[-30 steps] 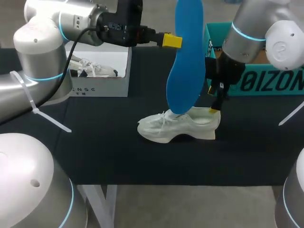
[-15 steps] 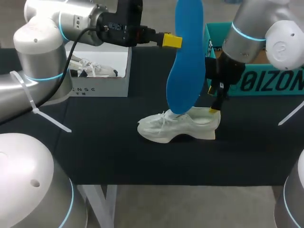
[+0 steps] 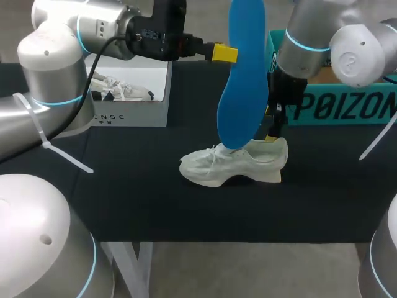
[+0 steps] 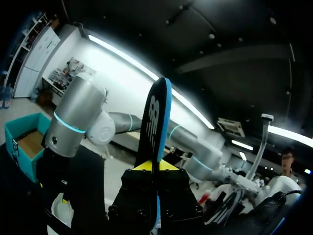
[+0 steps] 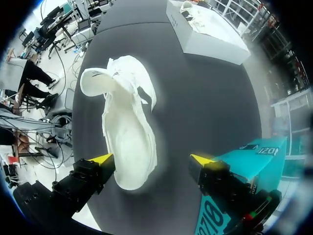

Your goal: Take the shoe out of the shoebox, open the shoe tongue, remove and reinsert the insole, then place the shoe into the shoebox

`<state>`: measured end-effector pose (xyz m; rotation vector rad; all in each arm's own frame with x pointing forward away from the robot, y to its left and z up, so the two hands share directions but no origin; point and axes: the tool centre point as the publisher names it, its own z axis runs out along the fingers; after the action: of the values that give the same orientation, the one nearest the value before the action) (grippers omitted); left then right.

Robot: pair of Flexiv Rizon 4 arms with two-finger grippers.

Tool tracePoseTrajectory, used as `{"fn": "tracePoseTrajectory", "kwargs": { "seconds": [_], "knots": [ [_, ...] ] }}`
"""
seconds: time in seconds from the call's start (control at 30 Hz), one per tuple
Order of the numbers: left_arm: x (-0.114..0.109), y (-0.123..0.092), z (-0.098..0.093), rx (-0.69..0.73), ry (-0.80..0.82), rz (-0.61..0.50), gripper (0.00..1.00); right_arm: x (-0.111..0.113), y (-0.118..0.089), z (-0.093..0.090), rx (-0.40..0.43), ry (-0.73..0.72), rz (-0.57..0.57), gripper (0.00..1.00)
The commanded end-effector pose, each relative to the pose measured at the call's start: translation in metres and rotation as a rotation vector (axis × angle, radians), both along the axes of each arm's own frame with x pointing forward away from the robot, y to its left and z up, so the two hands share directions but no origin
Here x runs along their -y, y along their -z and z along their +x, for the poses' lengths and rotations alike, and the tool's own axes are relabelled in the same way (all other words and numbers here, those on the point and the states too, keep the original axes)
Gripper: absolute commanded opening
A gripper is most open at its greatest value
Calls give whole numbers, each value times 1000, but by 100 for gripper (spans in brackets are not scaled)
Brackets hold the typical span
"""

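A white shoe (image 3: 236, 164) lies on the black table, toe toward the left. Above it hangs a blue insole (image 3: 243, 81), upright, its lower end well clear of the shoe. My left gripper (image 3: 224, 53) is shut on the insole's upper part; in the left wrist view the insole (image 4: 155, 122) stands with its dark face in view between the yellow tips of the left gripper (image 4: 155, 165). My right gripper (image 3: 271, 129) hangs open just above the shoe's heel. In the right wrist view the heel of the shoe (image 5: 128, 132) lies below and between the wide-apart fingers of the right gripper (image 5: 152, 160), untouched.
A teal shoebox (image 3: 335, 105) stands at the back right, right behind my right arm; its corner (image 5: 244, 161) lies close beside one right finger. A white box (image 3: 133, 108) holding another white shoe (image 3: 127, 92) stands at the back left.
My right arm has shifted left and slightly back, bringing its gripper over the shoe's heel and uncovering more of the teal box's front. The left arm and insole have not moved.
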<state>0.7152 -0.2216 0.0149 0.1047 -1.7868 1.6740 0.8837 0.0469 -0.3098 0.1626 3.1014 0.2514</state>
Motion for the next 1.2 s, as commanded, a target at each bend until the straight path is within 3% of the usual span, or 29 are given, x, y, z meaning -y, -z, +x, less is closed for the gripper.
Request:
{"fn": "tracePoseTrajectory", "kwargs": {
  "seconds": [0.03,0.43,1.13,1.17,1.2],
  "knots": [
    [0,0,0,0,0,0,0,-20,23,18,-19,-55,-1,100],
    [0,0,0,0,0,0,0,-45,41,9,-29,-80,46,100],
    [0,0,0,0,0,0,0,-60,87,12,-99,-76,99,99],
    [0,0,0,0,0,0,0,-61,86,11,-101,-73,98,59],
    [0,0,0,0,0,0,0,-62,86,11,-103,-72,98,46]
  ]
}}
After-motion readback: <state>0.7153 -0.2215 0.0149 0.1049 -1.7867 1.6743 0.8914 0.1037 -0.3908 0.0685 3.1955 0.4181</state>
